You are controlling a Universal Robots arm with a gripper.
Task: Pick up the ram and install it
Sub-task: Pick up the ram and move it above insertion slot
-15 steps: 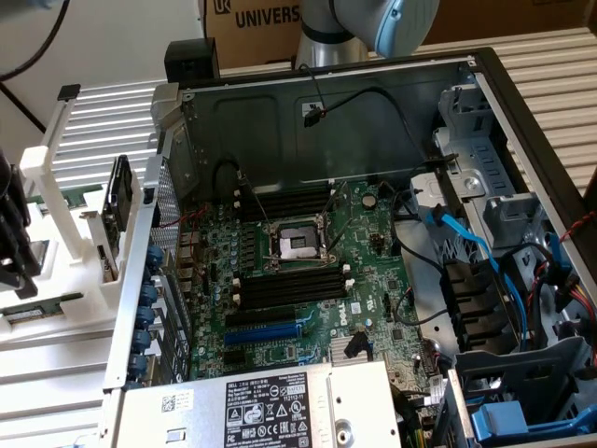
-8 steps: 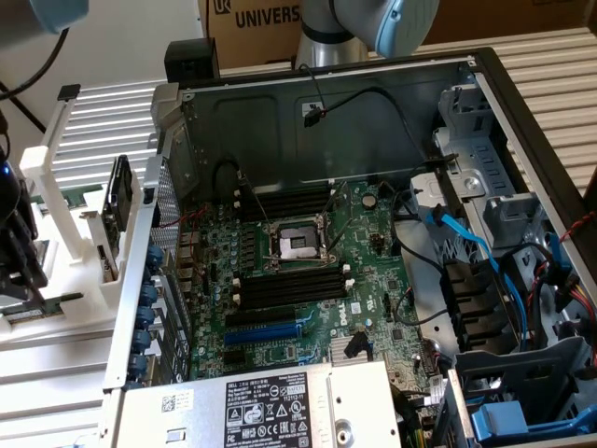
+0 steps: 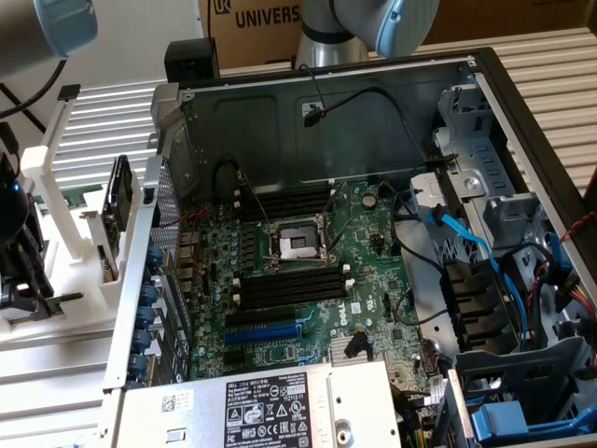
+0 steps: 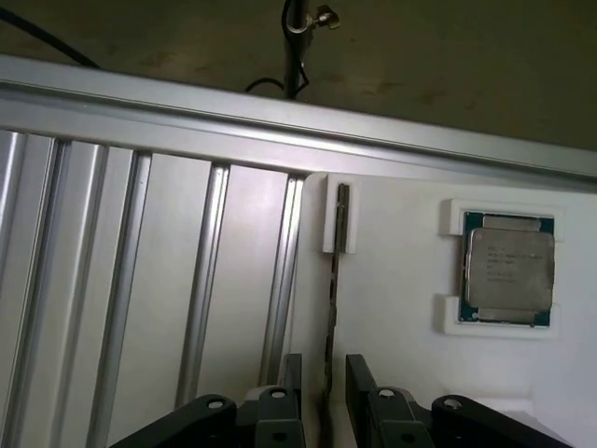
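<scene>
1. Black metal fingers [image 4: 293, 387] of the claw [image 4: 326, 378] stood spread, one on each side of the ram [image 4: 329, 308], with a sliver of gap showing on both sides; nothing was pinched.
2. Seen edge-on in the wrist view, the ram was a long, very thin dark strip standing on its edge. Its far end sat in a small white plastic bracket [image 4: 328, 224].
3. The bracket rose from a smooth, matte white tray [image 4: 401, 289]. On the same tray a square processor [image 4: 509, 275] with a dull silver lid and a green rim lay flat in a raised white frame, well apart from the ram.
4. Beside the tray ran the bench [image 4: 168, 280], made of ribbed aluminium with long parallel grooves and a brushed sheen.
5. In the exterior view an open computer case [image 3: 326, 121] of grey sheet metal lay on its side, and the arm's round joint with a pale blue cap [image 3: 65, 23] hung at the exterior view's left.
6. Inside the case lay a green motherboard [image 3: 373, 233] with a square metal processor socket [image 3: 292, 245].
7. Long black memory slots [image 3: 289, 285] with white end clips sat just beside the socket, and a blue expansion slot [image 3: 270, 331] lay beyond them.
8. Flat blue cables [image 3: 466, 238] curved over the drive bays at the exterior view's right.
</scene>
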